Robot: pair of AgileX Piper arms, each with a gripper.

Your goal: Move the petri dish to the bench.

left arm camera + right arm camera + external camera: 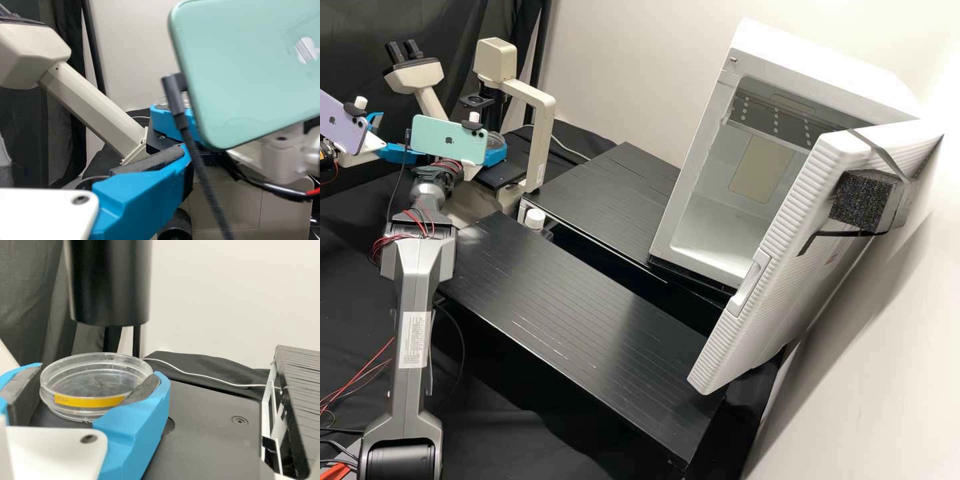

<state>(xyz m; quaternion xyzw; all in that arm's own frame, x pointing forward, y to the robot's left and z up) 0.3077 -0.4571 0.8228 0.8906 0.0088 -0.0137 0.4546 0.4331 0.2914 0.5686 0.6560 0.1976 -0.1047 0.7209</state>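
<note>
From where I stand, the petri dish [97,382] is a shallow, round piece of clear plastic with a rim running about its wall and a glossy, see-through base. A bright yellow strip [90,401] curves along the side; there are faint marks near one end, but I can't make out any words. In the high view the dish is in the upper left of the frame, just beside the cream microscope [542,127], above its flat black stage [499,175]. The right gripper [496,157] has its grey-padded blue fingers on either side of the dish and seems to be holding it, though the far pad's contact is hard to judge. The left gripper [399,138], farther toward the upper left of the frame, stands wide, with nothing between its fingers.

A smooth mint-green phone [447,139] sits on the right arm, whose grey casing bears a white label [415,340] of fine print. In the upper right of the frame, a white cabinet [827,73] stands with its finely ribbed door [780,220] open, and a speckled black foam block [863,200] is strapped to that door. Thin parallel lines score the glossy black bench [587,320]
</note>
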